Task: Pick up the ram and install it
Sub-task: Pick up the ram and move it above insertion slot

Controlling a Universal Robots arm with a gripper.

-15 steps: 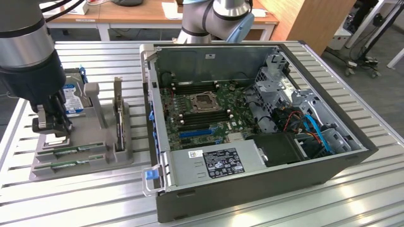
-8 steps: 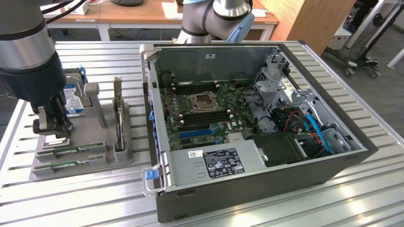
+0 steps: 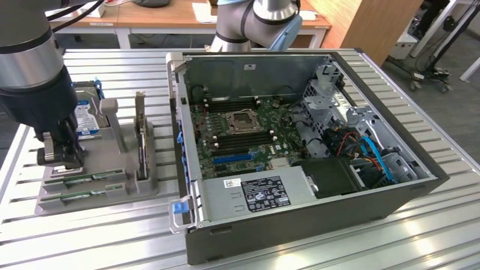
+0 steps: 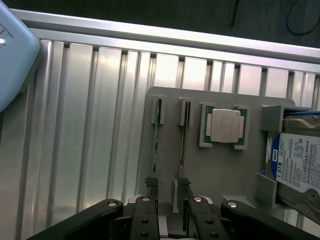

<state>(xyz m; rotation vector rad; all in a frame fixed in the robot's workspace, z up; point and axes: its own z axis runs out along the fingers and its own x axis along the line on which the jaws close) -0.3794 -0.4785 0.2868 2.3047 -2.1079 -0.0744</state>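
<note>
**Item: ram, two alike.** The first ram stick [image 4: 156,140] and the second ram stick [image 4: 182,145] are long, thin green boards. Each stands on edge in its own slot of the grey holder tray [image 4: 220,175].

**Location.** The tray rests on the slatted aluminium tabletop [image 4: 90,125], at the exterior view's left of the open computer case [image 3: 300,230]. It also carries a processor chip [image 4: 224,125] and a hard drive [image 4: 300,160]. Both sticks are well apart from the motherboard [image 3: 248,140] inside the case.

**Handling (judged).**
- Light and stiff along its length, but thin enough to crack or flex if twisted.
- The chips and the contact edge are delicate.
- The flat faces are likely to slip, so best taken across those faces near the middle of the upper edge and kept square and upright.

**Claw** [image 4: 172,201]. The jaws are partly open and hold nothing.

**Relation.** The claw hangs just above one end of the tray's ram slots, with a finger near the end of each stick. It is not clear which stick lies between the jaws. No contact with either stick can be seen.
</note>
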